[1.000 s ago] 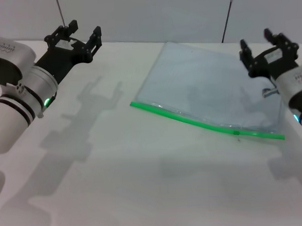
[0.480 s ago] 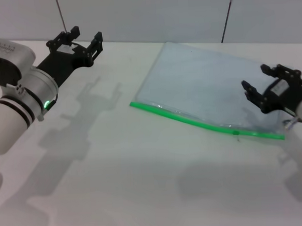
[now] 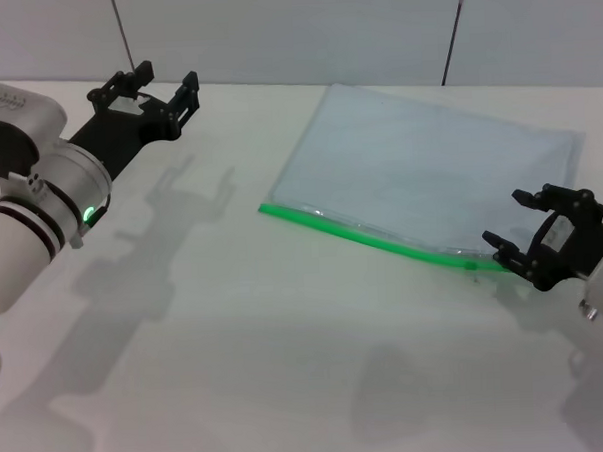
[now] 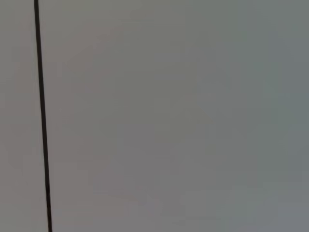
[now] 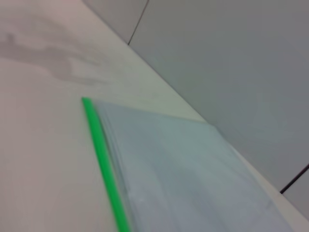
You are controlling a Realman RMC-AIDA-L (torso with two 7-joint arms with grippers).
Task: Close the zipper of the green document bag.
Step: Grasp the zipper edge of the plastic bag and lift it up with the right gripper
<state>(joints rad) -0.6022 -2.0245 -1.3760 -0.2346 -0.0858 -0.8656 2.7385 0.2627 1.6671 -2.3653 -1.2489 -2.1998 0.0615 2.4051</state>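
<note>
Left gripper (image 3: 155, 87) is hovering with fingers spread above the bare table (image 3: 236, 339), far left. Mid-table, the green document bag (image 3: 430, 180) is lying flat, looking thin, floppy and slippery. Its zipper (image 3: 372, 241) is running along the near edge; right gripper (image 3: 539, 238), spread wide, is sitting at its right end, probably where the slider needs pinching.

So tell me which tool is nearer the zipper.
Right. The right tool hangs open at the zipper's right end; the left tool is open, far off over the table's left side.
</note>
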